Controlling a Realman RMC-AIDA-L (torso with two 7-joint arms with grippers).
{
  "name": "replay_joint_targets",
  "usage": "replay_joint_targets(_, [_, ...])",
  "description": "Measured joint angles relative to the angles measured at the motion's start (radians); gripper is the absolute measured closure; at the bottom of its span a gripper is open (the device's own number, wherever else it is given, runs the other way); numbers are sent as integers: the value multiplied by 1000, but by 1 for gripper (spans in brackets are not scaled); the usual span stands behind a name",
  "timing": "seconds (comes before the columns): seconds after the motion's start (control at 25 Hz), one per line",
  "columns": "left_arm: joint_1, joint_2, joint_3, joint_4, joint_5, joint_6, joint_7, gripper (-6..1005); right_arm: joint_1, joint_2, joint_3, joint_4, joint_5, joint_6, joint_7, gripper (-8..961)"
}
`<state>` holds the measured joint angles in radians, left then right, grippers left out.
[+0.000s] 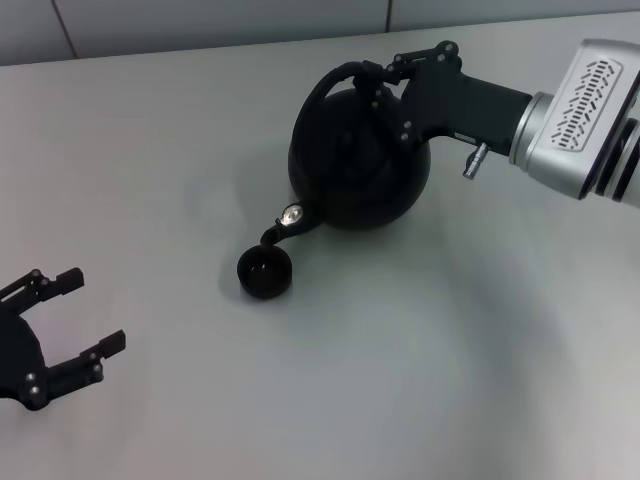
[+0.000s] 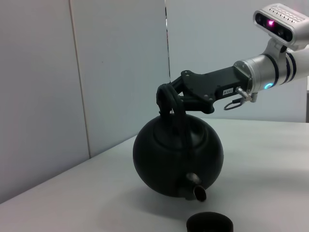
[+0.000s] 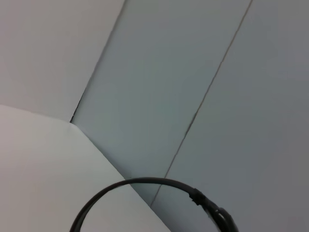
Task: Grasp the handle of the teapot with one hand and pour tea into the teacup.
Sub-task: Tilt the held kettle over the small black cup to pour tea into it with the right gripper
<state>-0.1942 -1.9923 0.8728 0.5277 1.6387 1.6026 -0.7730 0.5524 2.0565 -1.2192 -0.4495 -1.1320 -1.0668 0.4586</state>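
Teapot (image 1: 358, 160) tilted, spout directly over teacup (image 1: 264, 272)

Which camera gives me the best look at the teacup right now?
The head view: the whole teacup shows from above on the table, just under the teapot's spout. The left wrist view catches only its rim at the picture's edge, and the right wrist view misses it entirely.

Right pincer (image 1: 378, 80) clamped, arm outstretched; left pincer (image 1: 88, 315) agape, low.

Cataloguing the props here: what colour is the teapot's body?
Matte black all over; the teapot shows best in the left wrist view.
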Motion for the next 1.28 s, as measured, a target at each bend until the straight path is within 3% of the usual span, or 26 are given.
replay_joint_targets(1.28, [-7, -6, -9, 2, 0, -3, 0, 188, -11, 18, -12, -105, -93, -2, -113, 871])
